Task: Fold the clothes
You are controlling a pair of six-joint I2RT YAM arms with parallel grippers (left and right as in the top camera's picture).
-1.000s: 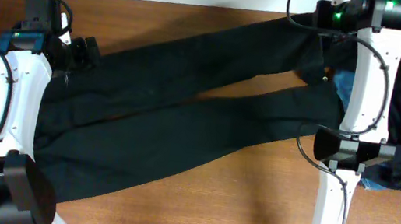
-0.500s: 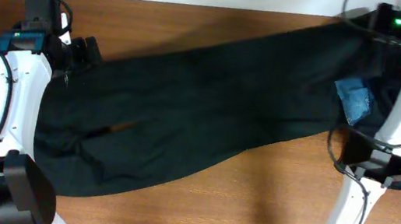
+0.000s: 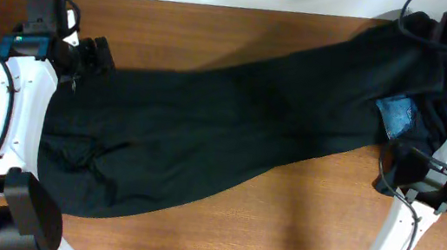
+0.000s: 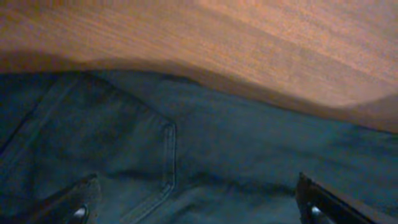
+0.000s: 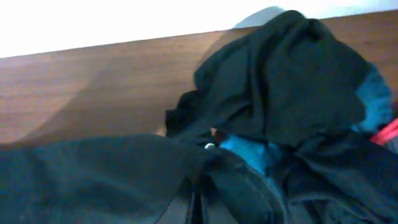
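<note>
Matte black trousers [image 3: 205, 131] lie soft and creased across the grained wooden table [image 3: 279, 229], running diagonally from near left to far right. The left gripper [image 3: 96, 53] hangs spread wide over a stitched pocket seam. At the far right, the largely hidden right gripper [image 3: 436, 30] is pressed together, pinching the trousers' fabric. Beside it a dark heap [image 5: 280, 81] half buries blue denim [image 3: 396, 116] and a red scrap [image 5: 388, 132].

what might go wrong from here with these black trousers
1. The right gripper is shut on the black trousers near the far edge of the table; pulling further could drop that end off the table.
2. That end lies against the denim jeans, which may snag and be dragged along.
3. The left gripper is open at the waist end, gripping nothing, so the trousers may slide and bunch rather than flatten.
</note>
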